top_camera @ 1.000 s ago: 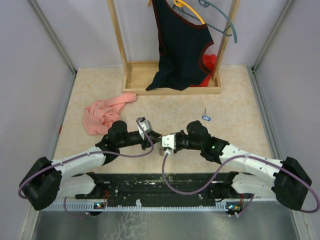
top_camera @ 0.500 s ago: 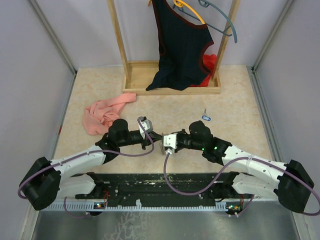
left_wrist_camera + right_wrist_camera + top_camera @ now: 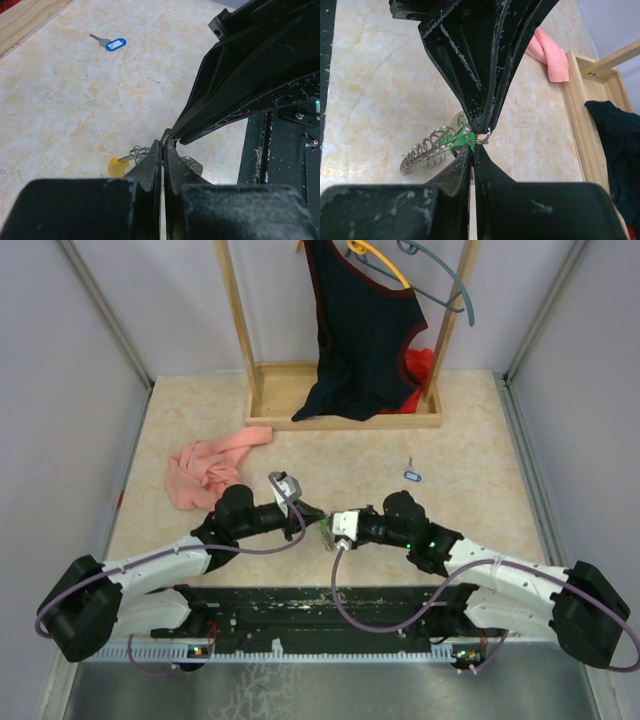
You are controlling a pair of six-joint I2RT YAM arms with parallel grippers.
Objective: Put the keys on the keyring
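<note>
Three keys [image 3: 112, 44], one keyring [image 3: 425, 150], two end effectors [image 3: 164, 145].

The thin wire keyring [image 3: 483, 136] is pinched at frame centre, green-headed keys [image 3: 455, 141] beside it; a blue-headed key [image 3: 109, 43] lies upper right.

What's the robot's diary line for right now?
left claw: shut on small ring | right claw: shut on same ring | green key: beside ring | blue key: lying apart

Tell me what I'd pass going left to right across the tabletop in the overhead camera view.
pink cloth → left gripper → right gripper → blue key
</note>
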